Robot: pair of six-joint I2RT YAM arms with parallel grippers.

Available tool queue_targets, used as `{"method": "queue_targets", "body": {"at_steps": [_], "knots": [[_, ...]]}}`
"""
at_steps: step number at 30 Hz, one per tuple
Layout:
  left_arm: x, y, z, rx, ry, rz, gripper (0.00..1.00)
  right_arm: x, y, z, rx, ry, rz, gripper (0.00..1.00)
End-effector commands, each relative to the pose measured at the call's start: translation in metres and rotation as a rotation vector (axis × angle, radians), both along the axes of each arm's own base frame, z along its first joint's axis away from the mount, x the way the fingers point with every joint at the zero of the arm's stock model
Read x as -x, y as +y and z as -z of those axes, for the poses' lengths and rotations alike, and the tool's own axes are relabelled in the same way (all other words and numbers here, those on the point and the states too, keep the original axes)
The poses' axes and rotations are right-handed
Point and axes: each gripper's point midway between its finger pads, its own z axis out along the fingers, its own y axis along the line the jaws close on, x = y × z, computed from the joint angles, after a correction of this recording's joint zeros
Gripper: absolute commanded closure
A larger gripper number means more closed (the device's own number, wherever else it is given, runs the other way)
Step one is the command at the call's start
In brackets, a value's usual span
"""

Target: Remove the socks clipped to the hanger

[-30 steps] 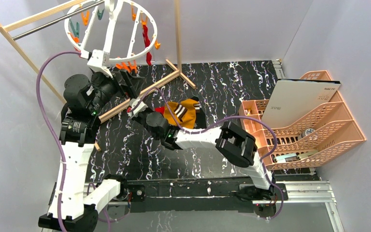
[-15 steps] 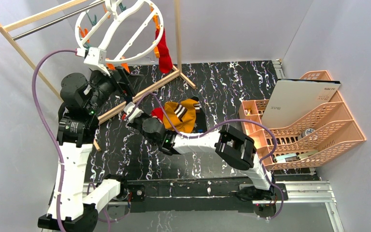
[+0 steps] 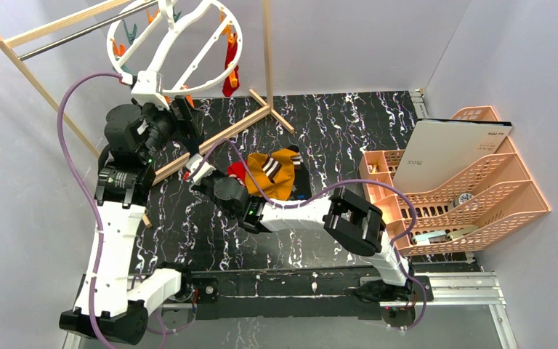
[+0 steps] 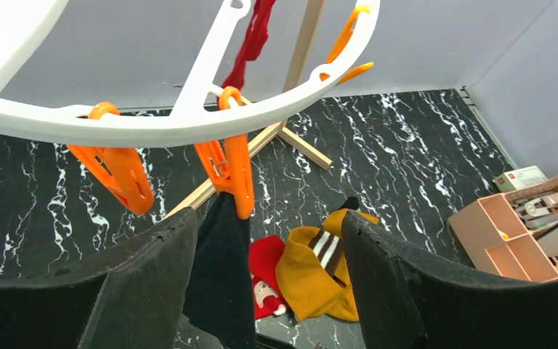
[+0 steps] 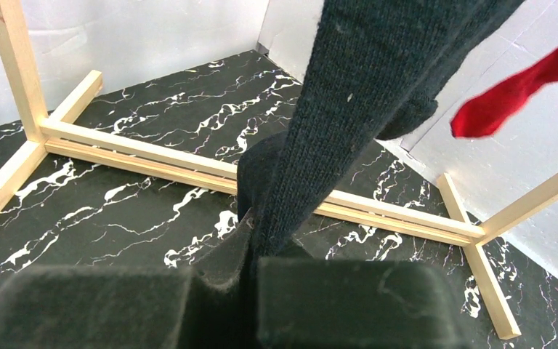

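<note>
Red sock [image 3: 230, 78], black sock [image 4: 221, 280]: two clipped

hanger [image 3: 175, 49] tilted more upright, red sock [image 3: 230, 75] swung right, right hand [image 3: 197, 169] drawn back

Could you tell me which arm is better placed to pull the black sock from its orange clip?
Right, probably. The right fingers are shut on the black sock below the orange clip; the left fingers stand open either side, gripping nothing.
</note>
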Motion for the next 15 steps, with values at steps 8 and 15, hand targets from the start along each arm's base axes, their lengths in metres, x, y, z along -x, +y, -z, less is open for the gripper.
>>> {"method": "queue_targets", "body": {"at_steps": [8,15], "knots": [[-0.038,0.001,-0.007,0.016,-0.078,-0.001,0.43,0.005,-0.013,-0.051,-0.095,-0.041,0.014,0.99],[-0.055,0.002,-0.009,0.123,-0.085,0.053,0.48,0.006,-0.019,-0.053,-0.098,-0.049,0.021,0.99]]}}
